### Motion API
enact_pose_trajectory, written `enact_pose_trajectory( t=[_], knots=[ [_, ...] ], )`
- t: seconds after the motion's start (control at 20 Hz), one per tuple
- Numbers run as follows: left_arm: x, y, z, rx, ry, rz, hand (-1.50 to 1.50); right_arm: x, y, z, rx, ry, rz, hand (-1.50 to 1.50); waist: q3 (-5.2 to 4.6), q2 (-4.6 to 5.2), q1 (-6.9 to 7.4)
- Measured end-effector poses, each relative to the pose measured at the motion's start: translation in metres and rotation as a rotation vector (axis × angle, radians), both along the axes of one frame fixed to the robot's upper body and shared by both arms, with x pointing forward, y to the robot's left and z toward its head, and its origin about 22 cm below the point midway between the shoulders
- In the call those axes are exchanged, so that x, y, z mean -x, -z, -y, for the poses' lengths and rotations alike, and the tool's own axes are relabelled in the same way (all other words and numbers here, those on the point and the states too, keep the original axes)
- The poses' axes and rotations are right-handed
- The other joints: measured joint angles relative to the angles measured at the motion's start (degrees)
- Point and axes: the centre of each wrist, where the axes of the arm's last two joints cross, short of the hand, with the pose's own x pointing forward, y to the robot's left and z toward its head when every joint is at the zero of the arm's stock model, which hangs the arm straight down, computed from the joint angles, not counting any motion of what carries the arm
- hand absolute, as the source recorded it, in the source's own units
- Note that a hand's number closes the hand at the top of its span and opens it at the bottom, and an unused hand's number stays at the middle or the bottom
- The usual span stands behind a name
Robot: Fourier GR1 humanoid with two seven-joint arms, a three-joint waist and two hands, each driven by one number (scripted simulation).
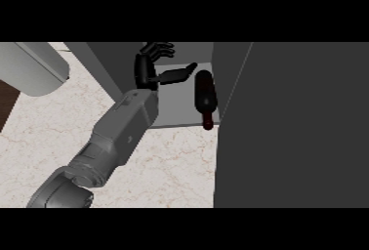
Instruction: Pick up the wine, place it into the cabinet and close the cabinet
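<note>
Already the wine [205, 96] lies just beside the left hand [153, 68], whose fingers are spread, holding nothing. Likely heavy, slick glass; grasp mid-body.

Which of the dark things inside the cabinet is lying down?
The wine bottle: it lies on the cabinet floor, neck toward the front edge. The left hand beside it points upward.
</note>
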Motion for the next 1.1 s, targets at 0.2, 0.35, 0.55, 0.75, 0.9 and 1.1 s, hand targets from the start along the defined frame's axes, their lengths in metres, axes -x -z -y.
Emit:
enact_pose_trajectory(
  t=[0.2,0.35,0.55,0.75,0.9,1.1],
  knots=[
    [0.003,0.008,-0.002,-0.032,-0.017,-0.007,-1.50,-0.002,-0.002,-0.001,-0.011,-0.001,0.012,-1.50,0.02,0.12,-0.11],
    [0.005,0.013,-0.004,-0.065,-0.031,-0.017,-1.50,-0.002,-0.002,-0.005,-0.019,-0.014,0.005,-1.50,0.00,0.17,-0.31],
    [0.008,0.019,-0.008,-0.102,-0.037,-0.032,-1.50,-0.002,-0.003,-0.004,-0.015,-0.010,0.003,-1.50,0.01,0.23,-0.55],
    [0.011,0.025,-0.008,-0.110,-0.057,-0.031,-1.50,-0.002,-0.004,-0.005,-0.010,-0.017,0.001,-1.50,-0.04,0.31,-0.60],
    [0.012,0.026,-0.009,-0.101,-0.059,-0.005,-1.50,-0.002,-0.004,-0.005,-0.010,-0.017,0.007,-1.50,-0.02,0.32,-0.70],
    [0.012,0.026,-0.009,-0.088,-0.050,0.009,-1.50,-0.002,-0.003,-0.007,-0.012,-0.028,0.008,-1.50,0.00,0.32,-0.78]
  ],
)
